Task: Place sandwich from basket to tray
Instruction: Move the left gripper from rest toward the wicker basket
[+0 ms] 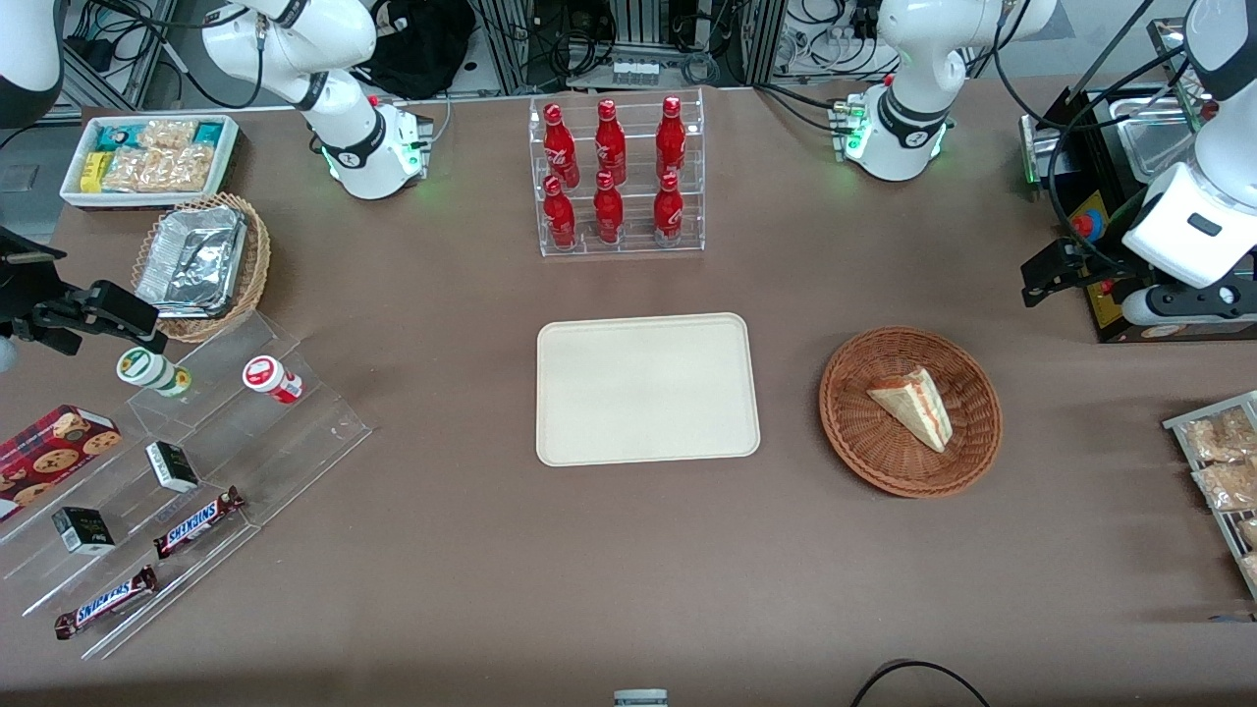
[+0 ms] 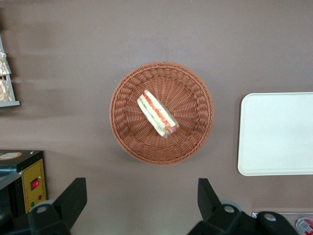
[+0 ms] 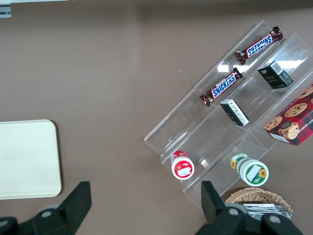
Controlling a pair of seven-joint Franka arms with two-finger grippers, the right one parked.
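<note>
The sandwich [image 1: 913, 405], a pale bread wedge with red and green filling on its cut edge, lies inside the round reddish-brown basket [image 1: 854, 442]. The cream tray [image 1: 646, 388] sits flat beside the basket, toward the parked arm's end, with nothing on it. My gripper [image 1: 1056, 270] hangs above the table, a little farther from the front camera than the basket and toward the working arm's end. In the left wrist view the gripper [image 2: 141, 200] is open, its black fingers [image 2: 73, 196] wide apart over bare table, short of the basket [image 2: 127, 127], the sandwich [image 2: 156, 113] and the tray [image 2: 276, 132].
A clear rack of red bottles [image 1: 617, 177] stands farther back than the tray. A black machine [image 1: 1129, 304] sits close to my gripper. Snack packets [image 1: 1218, 462] lie at the working arm's end. A stepped acrylic display [image 1: 196, 462], a foil-tray basket [image 1: 201, 260] and a white bin [image 1: 147, 157] are at the parked arm's end.
</note>
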